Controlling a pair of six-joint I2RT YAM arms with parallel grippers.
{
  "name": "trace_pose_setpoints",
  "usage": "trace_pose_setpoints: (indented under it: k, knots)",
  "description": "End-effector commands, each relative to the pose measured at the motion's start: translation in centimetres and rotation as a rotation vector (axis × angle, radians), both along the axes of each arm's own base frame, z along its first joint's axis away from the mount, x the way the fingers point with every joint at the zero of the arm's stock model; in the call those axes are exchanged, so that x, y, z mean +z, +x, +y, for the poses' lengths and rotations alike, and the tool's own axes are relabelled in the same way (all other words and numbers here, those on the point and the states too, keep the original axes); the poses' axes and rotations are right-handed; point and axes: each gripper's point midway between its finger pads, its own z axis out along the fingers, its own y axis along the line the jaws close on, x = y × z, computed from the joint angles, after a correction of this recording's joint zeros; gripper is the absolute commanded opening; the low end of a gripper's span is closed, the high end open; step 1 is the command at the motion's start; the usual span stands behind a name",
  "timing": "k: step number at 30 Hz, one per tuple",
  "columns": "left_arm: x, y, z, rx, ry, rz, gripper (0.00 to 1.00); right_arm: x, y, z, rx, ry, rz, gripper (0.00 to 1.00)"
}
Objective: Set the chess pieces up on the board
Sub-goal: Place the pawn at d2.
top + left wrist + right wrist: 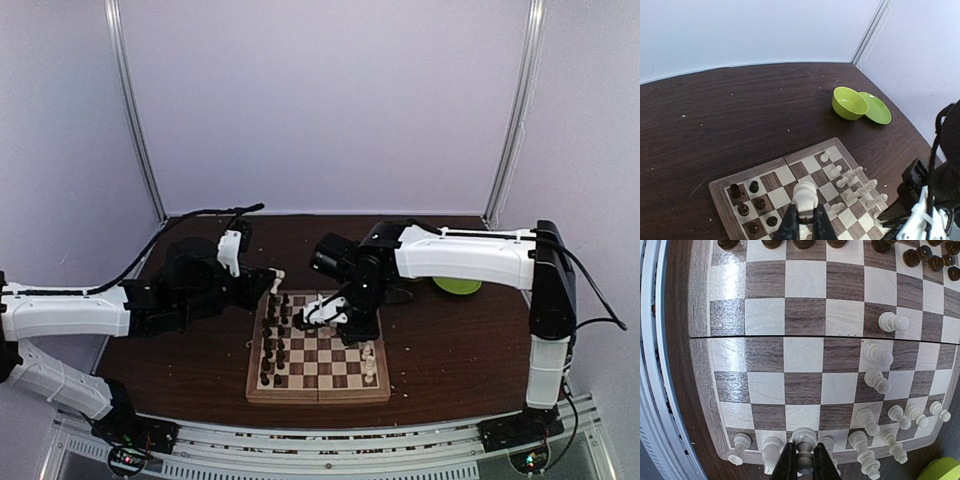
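Left fingers (790,225) pinched tight on a cream piece (804,194), held up at the board's (786,175) dark-piece side. Right fingers (786,462) clamped on a second cream piece (804,439) in the board's cream back row. Watch your release: neighbours crowd that row and could topple, and the arms may collide over the board. Dark tabletop (450,340), crumbs (683,116) scattered; pale walls (320,100).

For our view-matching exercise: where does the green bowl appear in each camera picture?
Top external: green bowl right of centre, just under the right arm.
Left wrist: upper right, beside the green plate, beyond the board.
Right wrist: only a green edge, bottom-right corner; bowl or plate unclear.
Shared landmark: the board.
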Motion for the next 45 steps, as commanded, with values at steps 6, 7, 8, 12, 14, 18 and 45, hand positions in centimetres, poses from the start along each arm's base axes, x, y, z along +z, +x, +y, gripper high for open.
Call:
trace_pose_setpoints:
  k: [6,7,8,12,14,18,45]
  knots:
    - [2.0,0.9,2.3,0.062,0.003,-0.063,0.0,-1.6,1.0,-1.0,0.015,-0.123,-0.04,0.07]
    - [2.0,1.0,2.3,0.063,0.003,-0.063,0.0,-1.8,1.1,-1.0,0.015,-0.128,-0.045,0.07]
    - [1.9,1.0,2.3,0.062,0.002,-0.061,0.0,-1.8,1.2,-0.9,0.015,-0.129,-0.051,0.07]
    - [1.5,1.1,2.0,0.055,0.002,-0.053,0.0,-2.1,1.5,-0.7,0.017,-0.13,-0.061,0.07]
    - [1.4,1.0,1.7,0.046,-0.001,-0.049,0.0,-2.3,1.7,-0.8,0.02,-0.142,-0.068,0.07]
    - [1.4,1.1,1.4,0.039,-0.005,-0.048,0.0,-2.8,1.9,-0.8,0.018,-0.154,-0.071,0.08]
    - [0.8,1.0,0.9,0.018,-0.012,-0.033,0.0,-4.3,3.1,-0.5,-0.002,-0.175,-0.119,0.25]
